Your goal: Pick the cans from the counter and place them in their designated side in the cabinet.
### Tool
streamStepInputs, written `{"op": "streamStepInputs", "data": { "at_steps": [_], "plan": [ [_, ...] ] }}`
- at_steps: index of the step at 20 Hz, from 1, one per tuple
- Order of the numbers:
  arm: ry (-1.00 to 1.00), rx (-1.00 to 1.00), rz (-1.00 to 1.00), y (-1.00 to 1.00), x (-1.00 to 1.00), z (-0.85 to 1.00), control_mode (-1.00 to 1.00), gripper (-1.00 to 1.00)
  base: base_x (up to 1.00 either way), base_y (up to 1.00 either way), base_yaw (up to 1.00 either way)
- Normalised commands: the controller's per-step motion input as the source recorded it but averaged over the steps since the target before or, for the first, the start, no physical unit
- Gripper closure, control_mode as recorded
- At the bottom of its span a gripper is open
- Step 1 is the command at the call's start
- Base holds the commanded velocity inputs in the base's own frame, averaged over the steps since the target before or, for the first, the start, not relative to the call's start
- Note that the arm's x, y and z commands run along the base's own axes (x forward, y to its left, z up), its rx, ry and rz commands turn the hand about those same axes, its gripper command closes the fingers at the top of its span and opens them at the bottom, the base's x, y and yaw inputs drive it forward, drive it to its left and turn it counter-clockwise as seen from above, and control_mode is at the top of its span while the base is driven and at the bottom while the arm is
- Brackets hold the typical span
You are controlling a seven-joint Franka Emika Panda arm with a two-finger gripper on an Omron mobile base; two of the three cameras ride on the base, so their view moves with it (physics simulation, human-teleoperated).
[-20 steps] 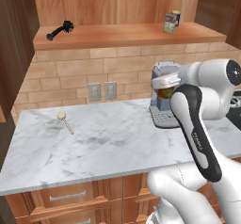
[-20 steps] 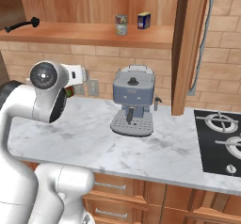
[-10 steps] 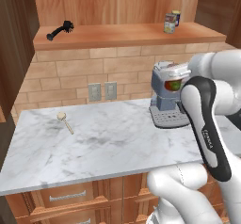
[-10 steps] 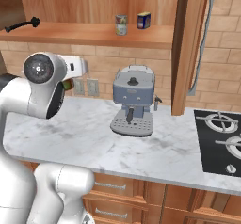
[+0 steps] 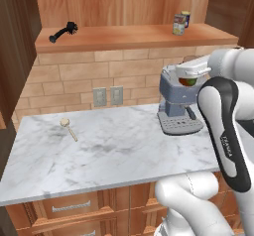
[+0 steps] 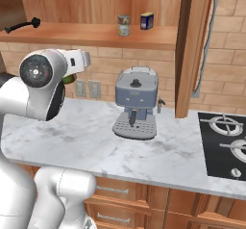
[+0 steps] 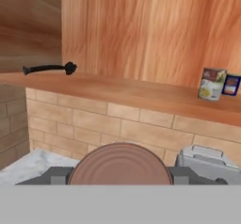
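Silver can (image 5: 178, 25) on cabinet (image 5: 124, 35) shelf

White arm (image 5: 225, 126), dark joints

You have a white, grey-veined marble counter (image 5: 114, 155) below a reddish-brown wooden cabinet (image 5: 124, 36). On the shelf: a silver can (image 5: 178, 25) with yellow-and-red label, a blue can (image 6: 147, 20) with yellow label, a black brush (image 5: 63, 31). The coffee machine (image 6: 136, 102) is blue-grey.
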Motion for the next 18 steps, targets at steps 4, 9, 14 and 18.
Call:
{"op": "streamStepInputs", "data": {
  "at_steps": [4,9,14,18],
  "plan": [
    [-0.08,0.00,0.00,-0.03,0.00,0.27,-1.00,1.00,0.00,0.00,0.00],
    [-0.05,0.00,0.00,-0.03,0.00,0.32,-1.00,1.00,0.00,0.00,0.00],
    [-0.02,0.00,0.00,0.00,0.00,0.24,-1.00,1.00,0.00,0.00,0.00],
    [-0.05,0.00,0.00,0.00,0.00,0.04,-1.00,1.00,0.00,0.00,0.00]
  ]
}}
